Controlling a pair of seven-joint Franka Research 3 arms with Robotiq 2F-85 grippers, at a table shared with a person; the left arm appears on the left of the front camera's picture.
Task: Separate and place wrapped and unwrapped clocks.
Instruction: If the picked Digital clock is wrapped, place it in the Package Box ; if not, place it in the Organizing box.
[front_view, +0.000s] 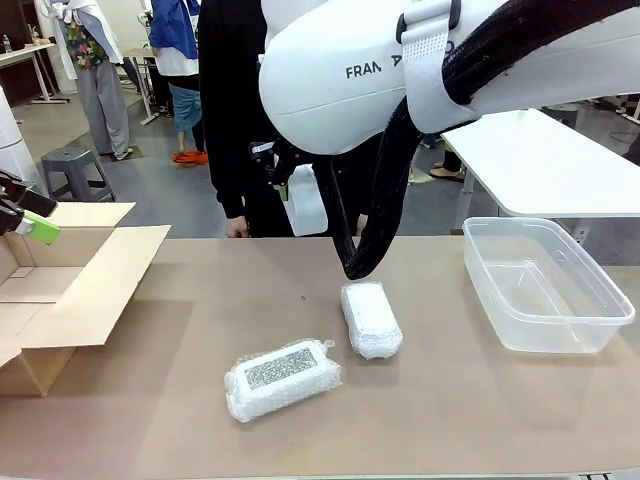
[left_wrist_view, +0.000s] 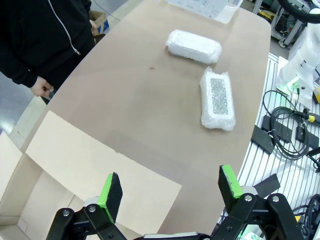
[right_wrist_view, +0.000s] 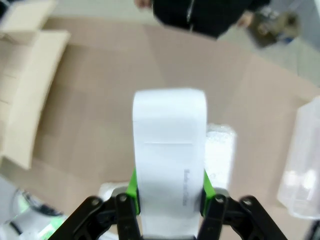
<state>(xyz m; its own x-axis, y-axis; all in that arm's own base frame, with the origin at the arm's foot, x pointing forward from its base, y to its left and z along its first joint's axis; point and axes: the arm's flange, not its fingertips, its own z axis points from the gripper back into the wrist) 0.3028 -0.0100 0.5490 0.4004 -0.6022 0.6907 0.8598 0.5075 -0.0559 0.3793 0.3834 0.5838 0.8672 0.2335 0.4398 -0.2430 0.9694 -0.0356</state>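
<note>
Status: we judge the sort as just started, with nothing placed yet as far as we can see.

- Right gripper (right_wrist_view: 169, 184) is clamped on the plain white block (right_wrist_view: 170, 140), green pads on its two long sides. We take this for the unwrapped clock. In the front view it hangs in the air above the far middle of the table (front_view: 450, 400), close to the person in black (left_wrist_view: 40, 35) at the far edge.
- Left gripper (left_wrist_view: 169, 180) is spread wide and holds nothing. It hovers over the near flap of the open cardboard box (front_view: 90, 290) on the robot's left.
- Speckled bundle (front_view: 282, 378), bubble wrap with a grey speckled panel facing up, lies flat mid-table, nearer the robot.
- Plain bundle (front_view: 371, 319) lies just beyond it, near but not touching. Neither gripper touches either bundle.
- Clear plastic tub (front_view: 545, 285) sits on the robot's right with nothing in it. The part of the box interior we can see also looks bare; the rest is hidden.

Left to do, in our judgement: drop the block into one container, then pick both bundles and put them in the other. We can't tell from this which container takes which kind. So one of three items is in hand, none delivered.
</note>
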